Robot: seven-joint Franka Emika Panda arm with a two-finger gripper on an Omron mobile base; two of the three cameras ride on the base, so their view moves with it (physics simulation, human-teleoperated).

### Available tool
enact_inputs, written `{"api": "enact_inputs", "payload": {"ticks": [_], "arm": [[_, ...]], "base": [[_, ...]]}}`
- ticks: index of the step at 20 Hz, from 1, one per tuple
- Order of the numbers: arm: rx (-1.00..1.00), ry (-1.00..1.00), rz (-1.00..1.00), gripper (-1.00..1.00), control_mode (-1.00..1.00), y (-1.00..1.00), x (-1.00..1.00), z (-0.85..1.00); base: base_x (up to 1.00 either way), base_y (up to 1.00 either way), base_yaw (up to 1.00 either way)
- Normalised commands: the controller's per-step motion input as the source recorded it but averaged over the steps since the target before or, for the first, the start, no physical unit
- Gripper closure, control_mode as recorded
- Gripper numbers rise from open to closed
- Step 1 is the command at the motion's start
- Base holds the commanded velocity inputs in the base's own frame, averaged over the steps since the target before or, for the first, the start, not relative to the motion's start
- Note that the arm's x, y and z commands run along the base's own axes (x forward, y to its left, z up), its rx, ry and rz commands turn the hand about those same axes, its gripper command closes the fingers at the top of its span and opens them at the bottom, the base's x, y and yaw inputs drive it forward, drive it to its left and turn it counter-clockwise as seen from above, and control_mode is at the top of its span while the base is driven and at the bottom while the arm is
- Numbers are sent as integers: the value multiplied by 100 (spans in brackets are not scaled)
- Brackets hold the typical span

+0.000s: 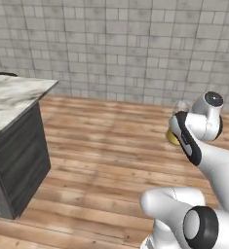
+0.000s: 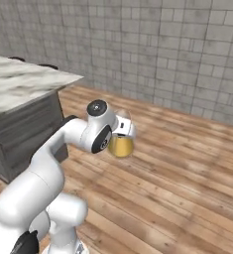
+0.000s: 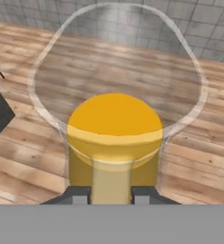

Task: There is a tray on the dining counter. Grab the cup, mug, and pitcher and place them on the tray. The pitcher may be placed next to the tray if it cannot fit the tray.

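Observation:
The pitcher [image 3: 114,128] has an amber-orange body and a wide clear glass rim, and it stands close in front of the hand camera. My gripper [image 3: 112,193] is shut on it, one dark fingertip on each side of its handle. In the right base view the pitcher [image 2: 121,145] hangs in the air at the hand, over the wooden floor. In the left base view a bit of its orange body [image 1: 172,138] peeks out behind the forearm. The dining counter [image 1: 13,95] with its white marble top lies to the left, apart from the hand. The tray, cup and mug are out of view.
The counter [image 2: 24,82] has dark panelled sides and a corner pointing toward the arm. Wooden floor [image 2: 177,163] stretches between it and the grey tiled wall [image 1: 125,44]. Small dark shapes [image 2: 48,66] show at the counter's far edge.

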Motion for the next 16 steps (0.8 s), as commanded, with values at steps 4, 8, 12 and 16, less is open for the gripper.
{"api": "enact_inputs", "payload": {"ticks": [4, 8, 12, 16], "arm": [[0, 0, 0, 100, 100, 0, 0, 0], [0, 0, 0, 100, 100, 0, 0, 0], [0, 0, 0, 100, 100, 0, 0, 0], [0, 0, 0, 100, 100, 0, 0, 0]], "base": [[100, 0, -2], [100, 0, -1], [100, -6, 0], [100, -8, 0]]}}
